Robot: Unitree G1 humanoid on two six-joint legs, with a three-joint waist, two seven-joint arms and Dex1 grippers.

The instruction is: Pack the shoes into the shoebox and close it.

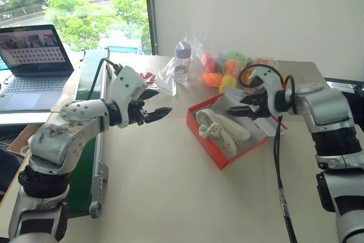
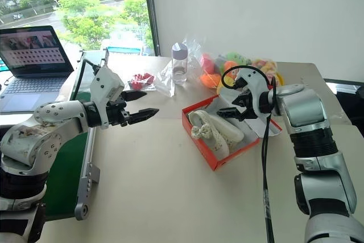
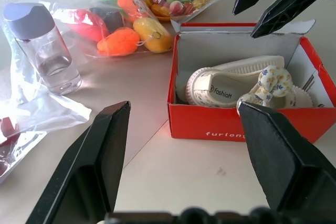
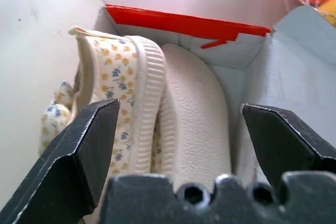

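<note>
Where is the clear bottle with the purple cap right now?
The bottle stands upright at the table's far edge near the window, just left of the bagged plush toys, beyond the shoebox.

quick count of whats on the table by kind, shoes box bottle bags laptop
shoes: 2, both in the box
shoebox: 1, lid open
clear bottle with a pale lid: 1
clear bag of colourful plush toys: 1
clear bag of small colourful things: 1
small clear bag with something red: 1
laptop: 1, on the desk alongside
total: 8
</note>
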